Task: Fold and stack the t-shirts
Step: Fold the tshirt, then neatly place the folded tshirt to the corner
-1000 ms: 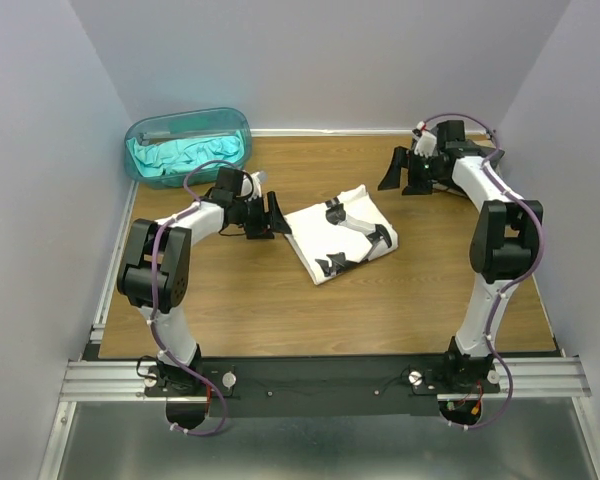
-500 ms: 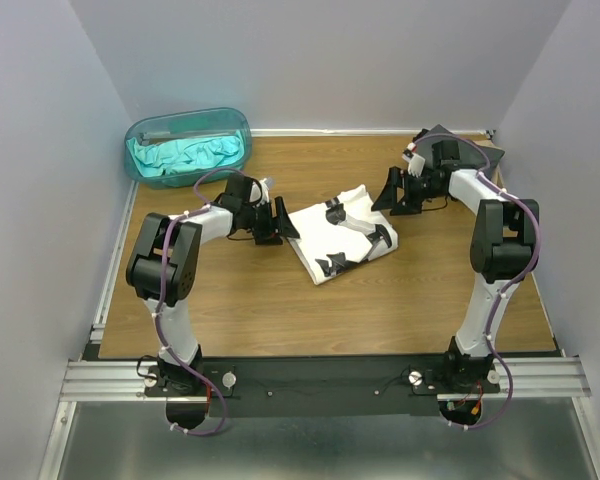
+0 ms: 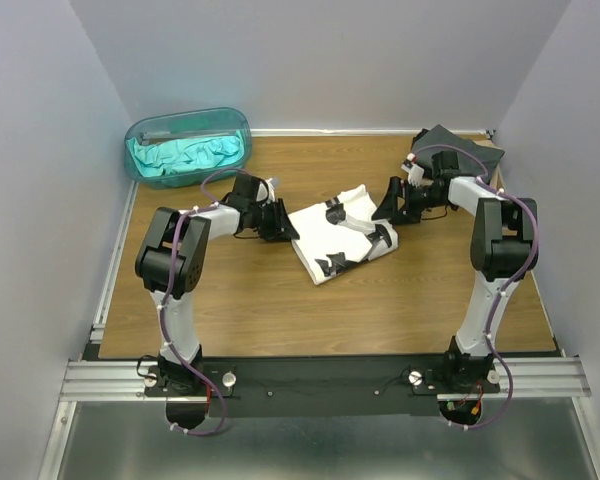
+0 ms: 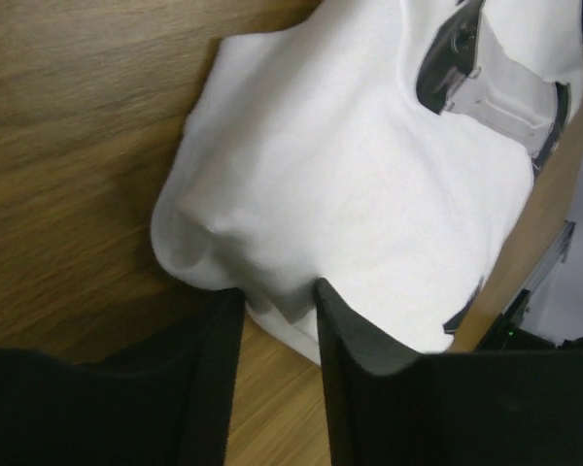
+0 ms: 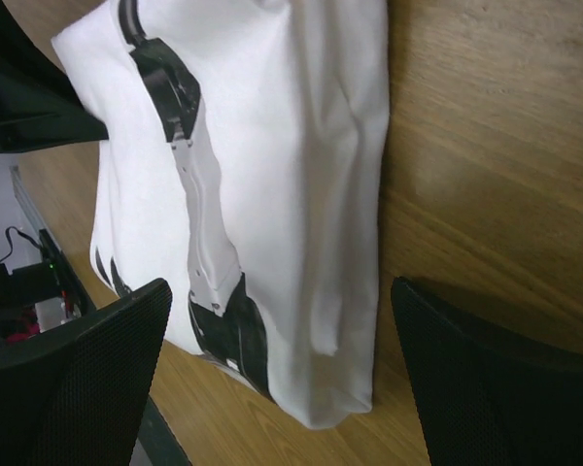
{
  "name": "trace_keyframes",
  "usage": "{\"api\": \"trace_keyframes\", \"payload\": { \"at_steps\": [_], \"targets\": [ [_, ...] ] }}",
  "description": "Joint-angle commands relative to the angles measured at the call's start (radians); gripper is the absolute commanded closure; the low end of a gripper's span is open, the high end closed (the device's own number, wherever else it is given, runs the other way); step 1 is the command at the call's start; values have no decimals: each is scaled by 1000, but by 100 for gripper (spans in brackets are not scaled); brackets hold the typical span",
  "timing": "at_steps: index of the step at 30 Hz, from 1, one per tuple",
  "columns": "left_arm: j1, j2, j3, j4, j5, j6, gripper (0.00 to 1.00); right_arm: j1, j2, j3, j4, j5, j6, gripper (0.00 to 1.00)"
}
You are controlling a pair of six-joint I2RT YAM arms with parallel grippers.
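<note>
The white t-shirt [image 3: 338, 232] lies folded into a rough, slightly skewed rectangle in the middle of the wood-grain surface [image 3: 260, 300]. Its cloth is soft and matte, with a few gentle creases and black-and-grey print marks scattered over it.

The left gripper [image 4: 277, 289] sits at the shirt's left edge. Its smooth black fingers [image 4: 369, 388] are drawn near each other, pinching a puckered fold of white cloth between them (the fabric swells into a rounded hump just beyond the tips).

The right gripper [image 5: 280, 284] hangs low by the shirt's right edge with its fingers spread wide, and the folded edge shows in the gap between them. Their inner faces carry a fine mesh-like texture.

In the far left corner stands a translucent teal plastic tub [image 3: 140, 135], oval with rounded walls, holding a crumpled teal t-shirt [image 3: 185, 155]. In the far right corner, behind the right arm, a dark t-shirt [image 3: 458, 148] lies flat and folded. Both are well apart from the white one. Thin purple cables [image 3: 160, 290] loop along the white arm links, and plain grey walls [image 3: 40, 200] close in the surface on three sides.
</note>
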Motion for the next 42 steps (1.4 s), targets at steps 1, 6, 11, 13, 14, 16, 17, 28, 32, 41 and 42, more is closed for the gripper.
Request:
{"api": "trace_keyframes", "payload": {
  "at_steps": [1, 6, 11, 13, 14, 16, 17, 28, 32, 41, 42],
  "targets": [
    [-9, 59, 19, -10, -42, 9, 74, -24, 23, -40, 27, -36, -27, 0],
    [-9, 88, 31, -12, -37, 35, 100, -63, 37, -66, 41, -53, -29, 0],
    [-8, 108, 39, -12, -37, 69, 100, -72, 72, -56, 48, -82, -27, 0],
    [-8, 119, 45, -12, -34, 88, 100, -72, 105, -45, 56, -82, -19, 0],
    [-8, 122, 48, -10, -31, 91, 100, -72, 115, -42, 58, -80, -16, 0],
    [-8, 134, 53, -12, -23, 97, 100, -69, 143, -42, 58, -85, -15, 0],
    [-8, 136, 54, -12, -20, 97, 100, -66, 149, -45, 58, -86, -15, 0],
    [-9, 148, 71, -10, 0, 103, 100, 45, 157, -106, 90, 15, -4, 2],
    [-8, 150, 79, -10, 9, 101, 100, 84, 169, -109, 105, 22, 1, 5],
    [-8, 147, 85, -7, 12, 100, 100, 137, 195, -76, 118, 79, 60, 36],
    [-8, 145, 85, -7, 12, 98, 100, 135, 192, -76, 118, 105, 63, 40]
  ]
}}
